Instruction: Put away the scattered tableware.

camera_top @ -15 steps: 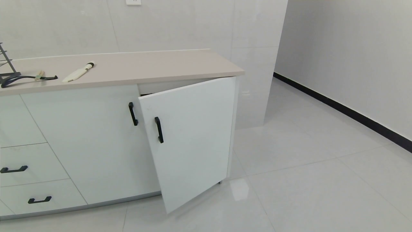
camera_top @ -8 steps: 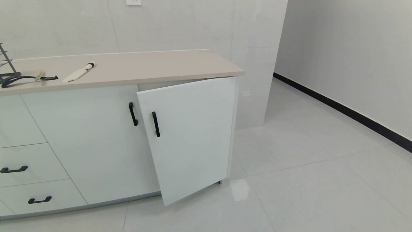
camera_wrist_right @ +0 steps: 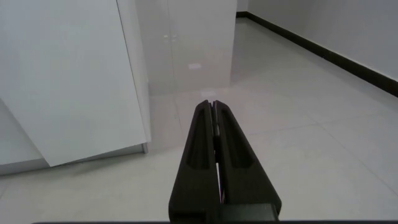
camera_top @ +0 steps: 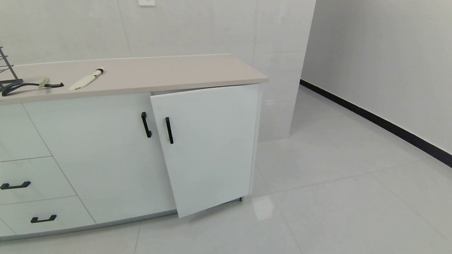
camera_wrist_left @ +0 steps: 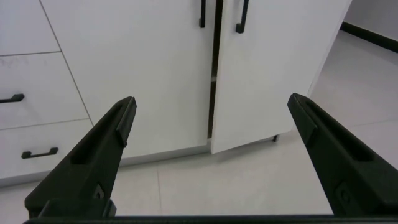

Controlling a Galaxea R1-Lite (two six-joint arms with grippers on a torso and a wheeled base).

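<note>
A cream knife with a black-tipped handle (camera_top: 85, 79) lies on the beige countertop (camera_top: 159, 72), left of middle. A black-handled utensil (camera_top: 33, 85) rests further left beside a dark rack (camera_top: 7, 72). Below the counter's right end, a white cabinet door (camera_top: 208, 141) with a black handle (camera_top: 169, 130) stands slightly ajar. My left gripper (camera_wrist_left: 211, 112) is open, low in front of the two cabinet doors (camera_wrist_left: 249, 68), holding nothing. My right gripper (camera_wrist_right: 215, 109) is shut and empty, low over the floor by the ajar door (camera_wrist_right: 68, 81).
Drawers with black handles (camera_top: 16, 185) sit at the lower left of the cabinet. A second door handle (camera_top: 146, 124) is just left of the ajar door. White tiled floor (camera_top: 335, 183) spreads to the right, bounded by a wall with black skirting (camera_top: 381, 123).
The right cabinet door has swung towards the cabinet and now stands only slightly ajar. The items on the countertop have stayed where they were.
</note>
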